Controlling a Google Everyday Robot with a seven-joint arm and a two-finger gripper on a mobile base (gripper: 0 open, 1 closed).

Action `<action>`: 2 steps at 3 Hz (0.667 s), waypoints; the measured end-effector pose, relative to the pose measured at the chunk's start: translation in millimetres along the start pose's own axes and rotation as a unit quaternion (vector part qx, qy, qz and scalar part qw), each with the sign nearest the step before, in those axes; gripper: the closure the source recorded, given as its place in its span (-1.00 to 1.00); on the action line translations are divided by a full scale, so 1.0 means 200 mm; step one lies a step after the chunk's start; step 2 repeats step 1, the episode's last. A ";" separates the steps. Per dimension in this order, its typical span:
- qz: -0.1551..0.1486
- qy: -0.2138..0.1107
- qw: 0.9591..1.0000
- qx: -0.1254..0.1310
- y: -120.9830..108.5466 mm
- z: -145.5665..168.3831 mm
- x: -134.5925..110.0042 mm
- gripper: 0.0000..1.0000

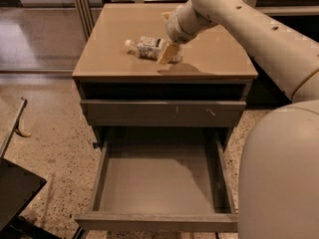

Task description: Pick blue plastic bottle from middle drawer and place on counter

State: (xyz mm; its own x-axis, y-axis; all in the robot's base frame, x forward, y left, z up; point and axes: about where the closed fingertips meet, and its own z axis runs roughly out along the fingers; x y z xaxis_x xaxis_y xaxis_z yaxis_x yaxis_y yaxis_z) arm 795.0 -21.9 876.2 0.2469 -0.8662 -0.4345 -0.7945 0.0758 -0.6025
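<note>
The blue plastic bottle was out of the middle drawer, which stood pulled open and bare in the lower centre of the frame. The bottle lay on its side on the worktop, in the upper middle of the frame. Its white cap pointed left and its base lay to the right.

The hand was down at that base end, right against the bottle. The arm reached in from the upper right. The hand was open and had let the bottle go.

I judged this to be the placing step, with the task nearly done. Next the hand would need to lift straight up and away to the right. A sideways drag could set the bottle rolling, and the worktop's front edge was not far off.

The bottle carried a white label with dark print, but it looked too small to read, and I could make out no brand. The closed drawer front above the open drawer showed a few pale scratches and no lettering.
</note>
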 end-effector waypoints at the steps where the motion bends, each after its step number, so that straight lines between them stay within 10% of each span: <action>1: 0.000 0.000 1.000 0.000 0.00 0.00 0.00 -1.00; 2: 0.000 0.000 1.000 0.000 0.00 0.00 0.00 -1.00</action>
